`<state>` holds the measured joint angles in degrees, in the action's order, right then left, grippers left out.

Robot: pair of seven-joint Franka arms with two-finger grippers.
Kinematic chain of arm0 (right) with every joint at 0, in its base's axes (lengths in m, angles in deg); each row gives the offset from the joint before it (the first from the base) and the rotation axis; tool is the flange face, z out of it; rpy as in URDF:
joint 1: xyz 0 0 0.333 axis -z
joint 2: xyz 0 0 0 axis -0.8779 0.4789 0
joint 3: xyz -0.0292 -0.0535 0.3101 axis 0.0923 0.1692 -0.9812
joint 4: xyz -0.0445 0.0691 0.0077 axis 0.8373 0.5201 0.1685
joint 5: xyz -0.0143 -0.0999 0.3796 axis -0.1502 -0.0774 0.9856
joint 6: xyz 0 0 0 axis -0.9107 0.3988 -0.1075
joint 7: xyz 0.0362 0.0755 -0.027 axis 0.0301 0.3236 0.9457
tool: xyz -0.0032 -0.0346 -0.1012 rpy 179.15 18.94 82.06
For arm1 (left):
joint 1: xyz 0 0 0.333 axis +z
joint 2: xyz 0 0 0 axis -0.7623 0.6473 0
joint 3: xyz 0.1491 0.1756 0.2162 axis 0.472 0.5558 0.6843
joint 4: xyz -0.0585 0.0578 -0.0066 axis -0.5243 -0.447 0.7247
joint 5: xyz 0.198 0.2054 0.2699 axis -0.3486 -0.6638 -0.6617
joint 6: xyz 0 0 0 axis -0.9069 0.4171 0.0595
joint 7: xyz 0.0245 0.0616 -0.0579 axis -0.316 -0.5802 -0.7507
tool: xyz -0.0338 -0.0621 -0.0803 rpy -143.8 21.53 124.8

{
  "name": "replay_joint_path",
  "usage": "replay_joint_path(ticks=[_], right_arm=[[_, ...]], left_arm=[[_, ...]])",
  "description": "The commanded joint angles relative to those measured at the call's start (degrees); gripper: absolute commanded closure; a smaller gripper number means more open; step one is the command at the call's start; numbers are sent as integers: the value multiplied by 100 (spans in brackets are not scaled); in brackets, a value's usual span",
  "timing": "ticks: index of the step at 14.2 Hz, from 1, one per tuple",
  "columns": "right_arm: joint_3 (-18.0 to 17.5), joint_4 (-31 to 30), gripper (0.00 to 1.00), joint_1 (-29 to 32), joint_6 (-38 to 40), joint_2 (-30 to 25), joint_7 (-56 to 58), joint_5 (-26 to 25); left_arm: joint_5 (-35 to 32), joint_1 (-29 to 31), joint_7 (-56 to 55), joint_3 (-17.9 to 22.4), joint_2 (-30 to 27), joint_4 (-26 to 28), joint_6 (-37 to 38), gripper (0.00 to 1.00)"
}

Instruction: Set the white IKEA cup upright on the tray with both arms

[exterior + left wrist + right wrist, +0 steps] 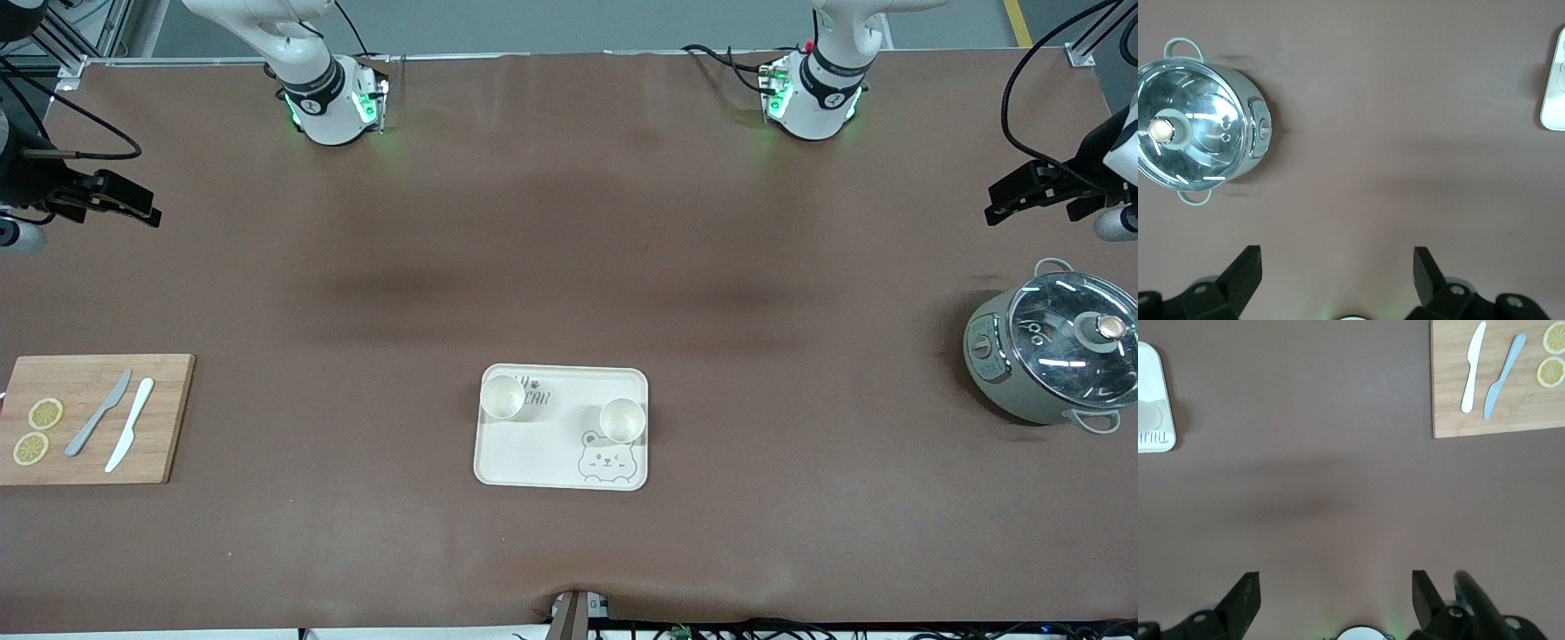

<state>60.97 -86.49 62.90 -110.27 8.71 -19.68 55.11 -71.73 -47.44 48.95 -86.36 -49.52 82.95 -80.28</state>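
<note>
From the front view, the tray [561, 427] lies at the table's middle, toward the front camera, and carries two white cups standing upright with mouths up: one cup [502, 396] at about ten o'clock on the tray, the other cup [621, 420] at about three o'clock, just above the printed bear face [606, 460]. Both arms wait at the table's ends. The left gripper [1013, 197] hangs over bare table at the left arm's end, with the lidded pot [1054, 348] at roughly five o'clock from it; the tray is well apart from it, at about eight o'clock. The right gripper [133, 204] hangs at the right arm's end, the tray well apart at about four o'clock, the cutting board [169, 418] with two knives and two lemon slices roughly at six o'clock.

In the left wrist view, the fingers [1245, 273] stand wide apart with nothing between them; a tray corner [1553, 113] just shows, possibly with a cup on it.

In the right wrist view, the fingers [1245, 593] are likewise spread wide and empty.
</note>
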Motion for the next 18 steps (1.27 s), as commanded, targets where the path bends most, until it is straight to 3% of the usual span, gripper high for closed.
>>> replay_joint_path(ticks=[1,4,11,14,18], right_arm=[[5,253,0,25,-31,-24,75,-123],[13,333,0,209,-127,108,119,209],[4,518,0,113,-66,117,154,140],[5,518,0,113,-66,91,224,132],[13,500,0,139,4,82,1243,26]], left_arm=[[78,24,4,-30,-3,28,-141,0],[78,24,4,-39,68,-16,-273,0],[8,-55,13,-47,270,-332,-309,0],[-1,-55,22,-47,498,-736,-300,0],[34,-55,83,-47,499,-737,-230,0]])
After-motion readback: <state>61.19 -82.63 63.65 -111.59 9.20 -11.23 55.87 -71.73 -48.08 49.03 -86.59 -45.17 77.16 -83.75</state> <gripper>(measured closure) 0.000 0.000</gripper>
